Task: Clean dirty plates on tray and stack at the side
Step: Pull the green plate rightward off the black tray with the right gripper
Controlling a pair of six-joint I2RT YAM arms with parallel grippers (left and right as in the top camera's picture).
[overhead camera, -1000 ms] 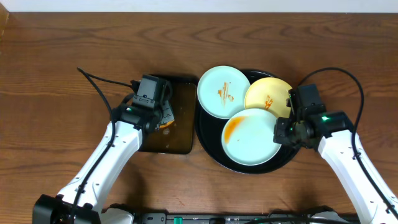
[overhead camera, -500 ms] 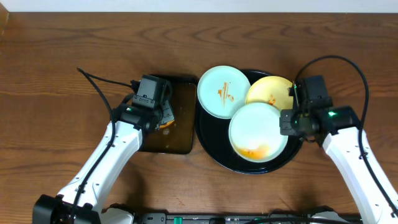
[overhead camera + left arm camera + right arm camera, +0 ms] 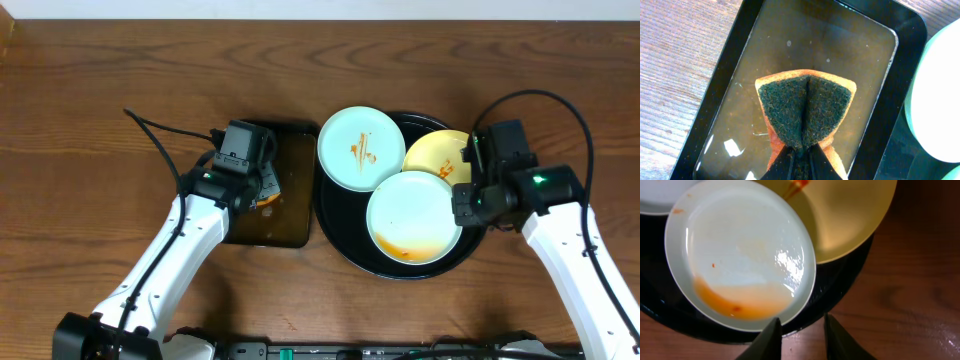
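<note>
Turning on the tray point(image 3: 338, 220), the front mint plate point(image 3: 413, 215) now carries its orange smear on the near edge instead of the left side, and it covers more of the yellow plate point(image 3: 435, 155). The right claw point(image 3: 464, 205) has drifted outward with it and sits at the plate's near-right rim, fingers parted and holding nothing, probably so it can take a fresh hold for lifting. Across the surface point(image 3: 100, 100), the left claw point(image 3: 262, 190) waits over the sponge tray point(image 3: 290, 215), pinched tight on the sponge point(image 3: 266, 197), ready to wipe. Farthest back, the far mint plate point(image 3: 358, 147) overhangs the tray's rim, its streaks untouched, so no plate looks clean or stacked yet.

Only the left wrist view shows the sponge point(image 3: 805, 107) folded double, scouring side out, above a wet film. Only the right wrist view shows the claw's point(image 3: 799, 335) gap lying just outside the plate's point(image 3: 740, 255) edge, over rim and wood.
</note>
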